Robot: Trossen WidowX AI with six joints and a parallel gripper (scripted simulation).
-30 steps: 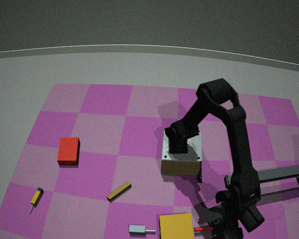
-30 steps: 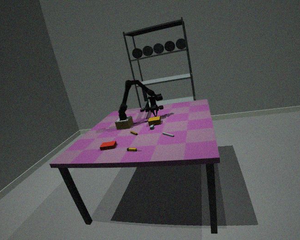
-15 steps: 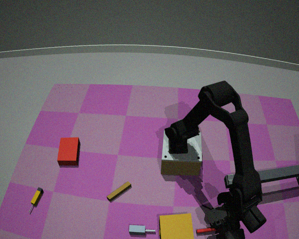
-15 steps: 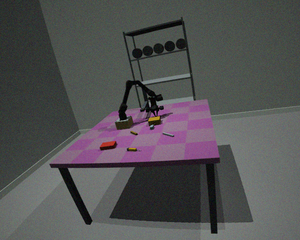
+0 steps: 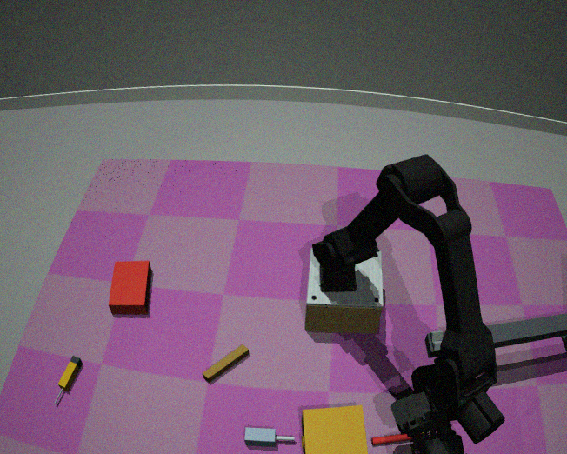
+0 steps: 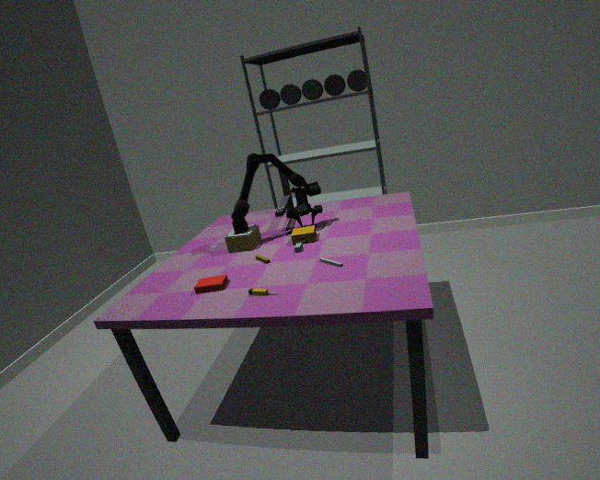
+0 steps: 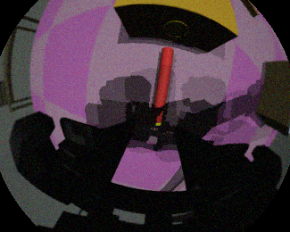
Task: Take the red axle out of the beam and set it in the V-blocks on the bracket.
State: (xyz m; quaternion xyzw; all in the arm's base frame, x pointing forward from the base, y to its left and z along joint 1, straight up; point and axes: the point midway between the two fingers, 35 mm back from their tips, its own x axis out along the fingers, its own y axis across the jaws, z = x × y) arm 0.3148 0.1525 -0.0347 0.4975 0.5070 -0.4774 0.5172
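Red axle [image 5: 390,439] [image 7: 164,76] lies with one end beneath the released pincer [image 5: 428,432] [image 6: 305,223] [image 7: 156,131].

A red block [image 5: 130,287] [image 6: 211,284] and yellow-handled screwdriver [image 5: 69,374] [image 6: 259,292] lie apart; shelving [image 6: 310,47] stands behind

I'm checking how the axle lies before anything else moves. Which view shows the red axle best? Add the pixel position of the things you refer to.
The wrist view: the red axle [image 5: 389,439] [image 7: 164,78] shows there for much of its length, outside the yellow block. The top view shows only one end, the arm hiding the rest. In the exterior view I can't make it out.
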